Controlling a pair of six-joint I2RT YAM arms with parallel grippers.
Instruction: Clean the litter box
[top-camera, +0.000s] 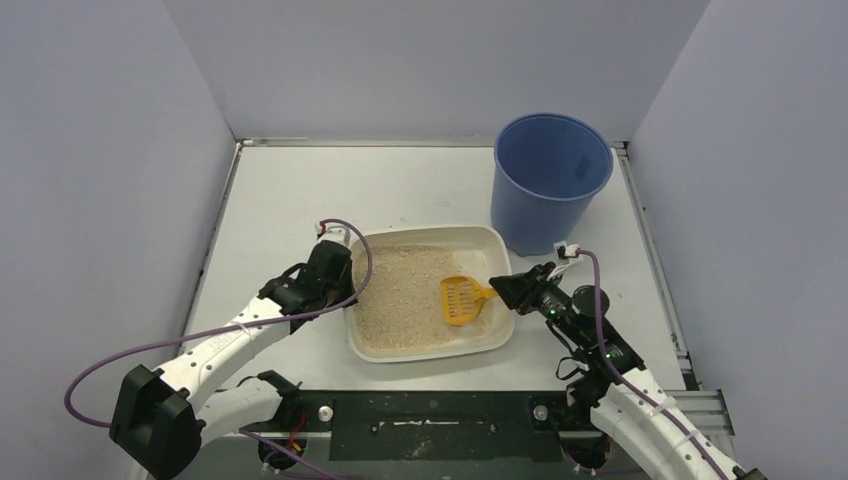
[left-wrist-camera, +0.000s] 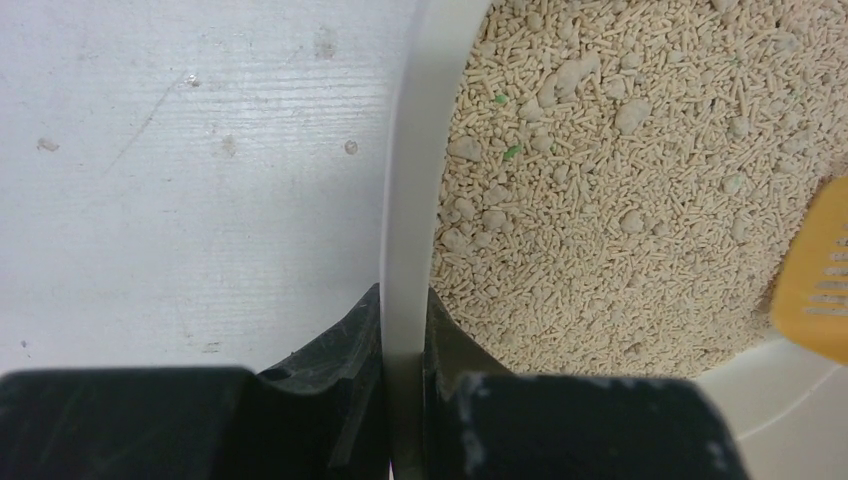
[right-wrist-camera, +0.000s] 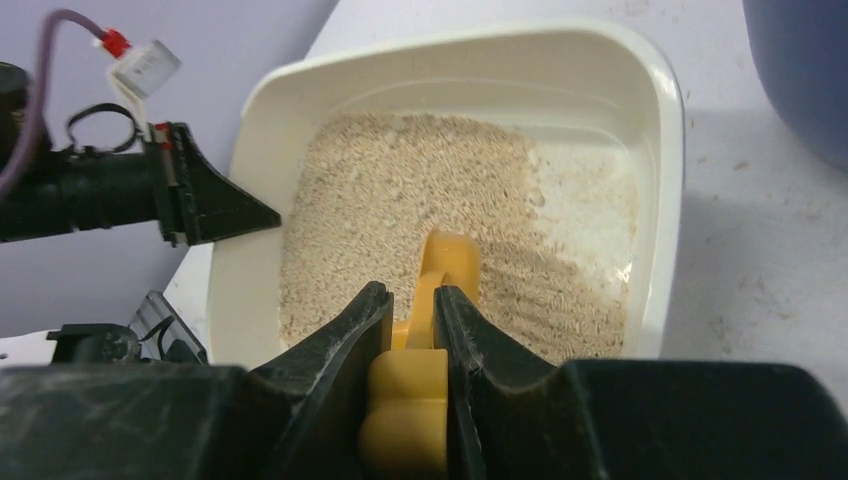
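Left gripper (left-wrist-camera: 403, 300) is pinched tight on the left rim of the litter box (top-camera: 425, 236), with its arm stretched low over the worktop (top-camera: 290, 190). The right gripper (right-wrist-camera: 412, 305) comes in from the right, clamped on the orange scoop (top-camera: 461, 298) handle, scoop head held above the litter (top-camera: 400, 290). The box sits on the worktop between both arms, beige pellets covering most of its floor, and a tall blue bucket (top-camera: 550, 180) stands upright just behind its far right corner.

Two white robot arms, left arm (top-camera: 225, 345) and right arm (top-camera: 650, 415), with black joints. Purple cables (right-wrist-camera: 38, 90) run along each to small white connectors (right-wrist-camera: 145, 68). Black grippers, left gripper (left-wrist-camera: 405, 310) and right gripper (right-wrist-camera: 412, 310), have scuffed wedge-shaped fingers (right-wrist-camera: 335, 345).
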